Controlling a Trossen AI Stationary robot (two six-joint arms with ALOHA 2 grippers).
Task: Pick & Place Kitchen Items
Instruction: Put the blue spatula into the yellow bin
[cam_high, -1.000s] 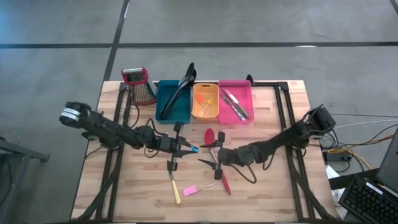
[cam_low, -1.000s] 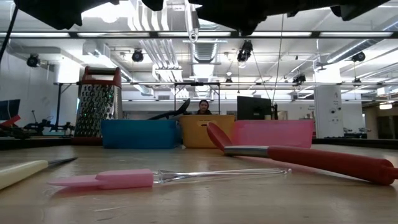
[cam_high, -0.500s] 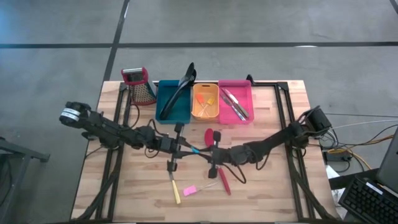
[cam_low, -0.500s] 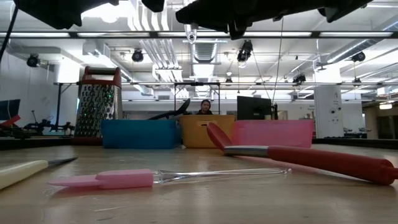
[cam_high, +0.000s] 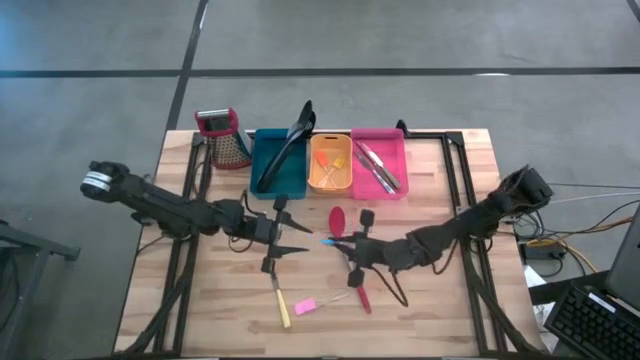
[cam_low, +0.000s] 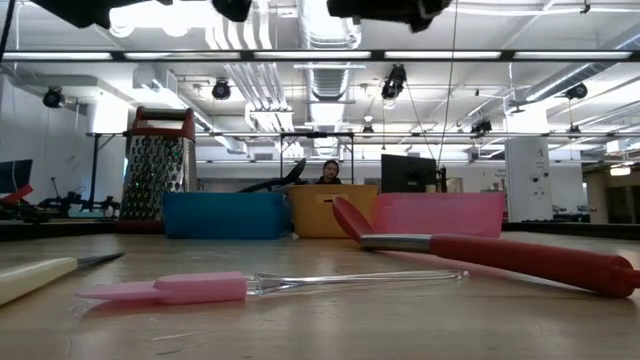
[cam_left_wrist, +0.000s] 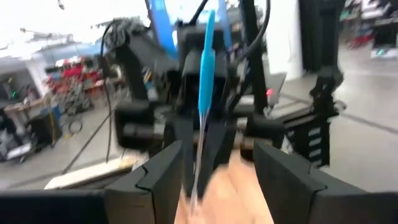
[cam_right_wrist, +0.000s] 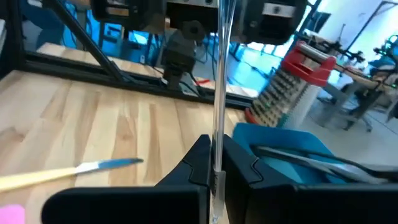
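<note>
Handover, mid-table: right gripper (cam_high: 351, 247) is clenched on the blue tool (cam_high: 328, 241), whose long axis runs roughly upright with the blue tip poking up. Just left of that tip, left gripper (cam_high: 296, 240) gapes, empty. Farther off, the orange bin looks the likely drop.

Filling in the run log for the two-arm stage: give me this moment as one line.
left gripper: open, fingers clear of tool | right gripper: shut on blue-tipped clear tool | tool: held above table
</note>
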